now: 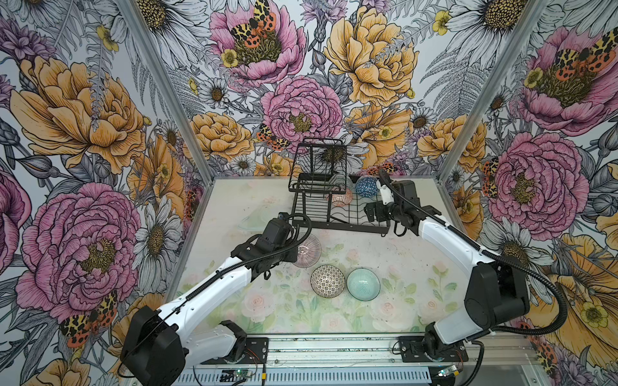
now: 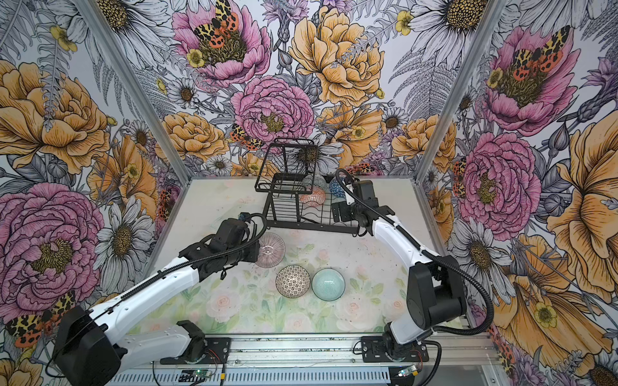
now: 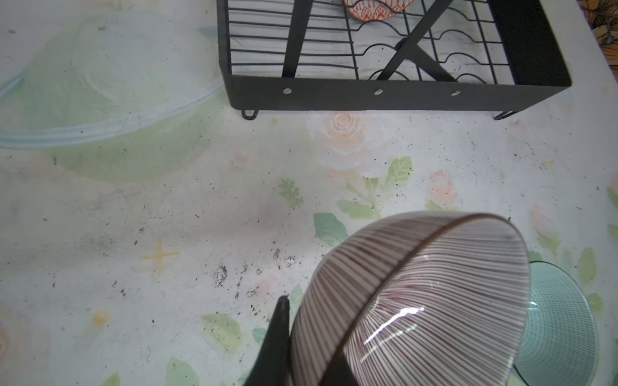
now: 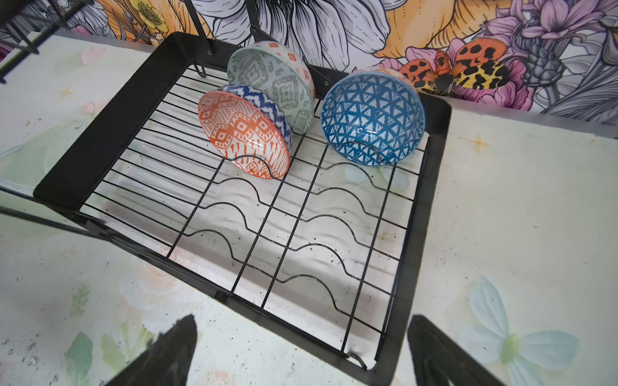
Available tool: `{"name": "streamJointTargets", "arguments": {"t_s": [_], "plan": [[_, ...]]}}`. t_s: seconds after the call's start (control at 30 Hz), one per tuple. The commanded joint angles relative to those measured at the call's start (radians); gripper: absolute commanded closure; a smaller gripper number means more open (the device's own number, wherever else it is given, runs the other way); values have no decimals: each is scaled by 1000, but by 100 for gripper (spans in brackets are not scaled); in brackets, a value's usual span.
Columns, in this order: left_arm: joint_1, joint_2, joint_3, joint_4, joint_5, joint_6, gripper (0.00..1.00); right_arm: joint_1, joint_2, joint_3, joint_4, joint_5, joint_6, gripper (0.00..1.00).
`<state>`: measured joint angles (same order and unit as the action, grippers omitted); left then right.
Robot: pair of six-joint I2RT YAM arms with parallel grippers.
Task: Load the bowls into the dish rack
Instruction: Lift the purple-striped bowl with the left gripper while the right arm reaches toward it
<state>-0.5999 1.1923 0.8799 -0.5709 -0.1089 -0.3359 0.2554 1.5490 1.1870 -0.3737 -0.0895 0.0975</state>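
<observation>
- Gripping is done at the rim: the left claw [image 3: 311, 344] is clamped on the pink-striped bowl [image 3: 418, 300], with one finger set outside the thin wall and the other inside it.
- The bowl is carried tilted on edge and appears raised off the table [image 1: 401, 267]. This tilt is judged to be chosen so that the bowl can be slid upright into a slot rather than laid flat.
- It is held near the front rim of the dish rack [image 3: 368, 97], on the left arm's side, and has not yet been brought over the wires.
- Three bowls are stood on edge in the rack's far slots. The orange-white bowl [image 4: 244, 133] is leaned just in front of the grey-green bowl [image 4: 274, 77], and the blue lattice bowl [image 4: 371, 117] is set apart beside them. Each is propped by a raised wire hump, so rolling is prevented.
- The right claw [image 4: 304, 354] is spread wide with nothing held, and is hung over the rack's near rim. It is judged to be parked there so that the free slots are left clear.
- The black-white tiled bowl [image 1: 327, 280] and the pale teal bowl [image 1: 363, 284] are left upright on the table, just beside each other. Whether they touch cannot be told.
- About half of the loading is judged to be done, and a near slot is thought suitable for the carried bowl.
</observation>
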Motion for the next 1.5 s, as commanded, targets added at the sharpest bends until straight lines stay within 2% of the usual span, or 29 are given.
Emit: {"name": "streamJointTargets", "arguments": {"t_s": [0.0, 0.4, 0.63, 0.77, 1.0, 1.23, 1.47], "plan": [[-21, 28, 77, 110, -28, 46, 100, -5, -62, 9, -6, -48, 13, 1], [-83, 184, 230, 240, 10, 87, 100, -1, -258, -63, -2, -240, 98, 1], [-120, 273, 316, 290, 20, 106, 100, 33, -364, -92, -2, -295, 149, 1], [-137, 313, 355, 327, 28, 109, 100, 87, -369, -101, -1, -273, 174, 1], [-148, 378, 447, 331, 49, 138, 100, 182, -288, -72, 4, -176, 204, 3], [-154, 402, 488, 344, 56, 141, 100, 199, -231, -54, 10, -96, 223, 7], [-163, 407, 491, 377, 57, 142, 100, 199, -182, -43, 22, -56, 253, 16]]}}
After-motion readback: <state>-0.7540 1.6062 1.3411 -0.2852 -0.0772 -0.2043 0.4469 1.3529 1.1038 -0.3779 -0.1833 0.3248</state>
